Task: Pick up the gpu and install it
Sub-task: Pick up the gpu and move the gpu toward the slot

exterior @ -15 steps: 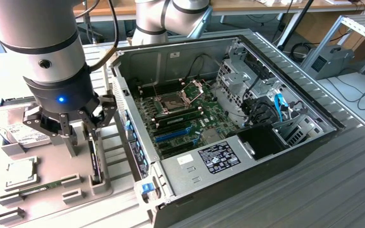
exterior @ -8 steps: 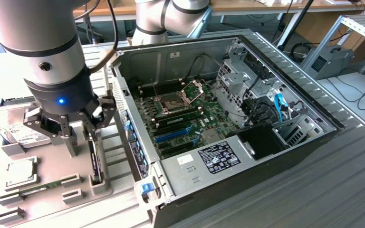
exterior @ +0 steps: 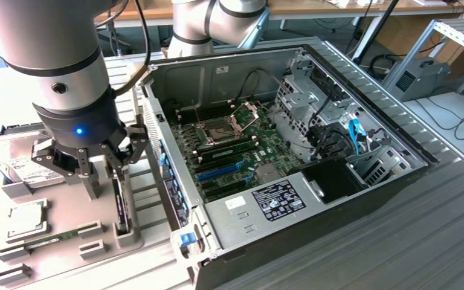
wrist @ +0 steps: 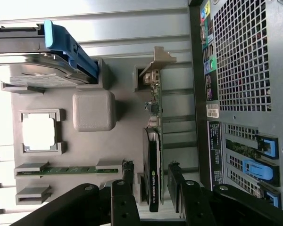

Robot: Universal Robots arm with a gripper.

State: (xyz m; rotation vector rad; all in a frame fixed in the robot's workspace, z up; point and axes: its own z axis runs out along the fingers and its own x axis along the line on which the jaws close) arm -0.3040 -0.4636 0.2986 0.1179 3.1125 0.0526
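Partly open gripper (wrist: 153,205) straddles the gpu (wrist: 153,169), clasping nothing; the card stands on edge in a grey holder (wrist: 125,94) beside the computer case (wrist: 245,70).

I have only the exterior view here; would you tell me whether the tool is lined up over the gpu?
Observer: Yes. In the wrist view the gpu stands on edge in its holder, between the open tool's two fingers.
Operator: Thank you. Are the fingers touching it?
Observer: No contact that I can see; a gap shows on each side of the gpu.
Operator: And where is the bracket?
Observer: The silver bracket is at the end opposite the one that the fingers flank.
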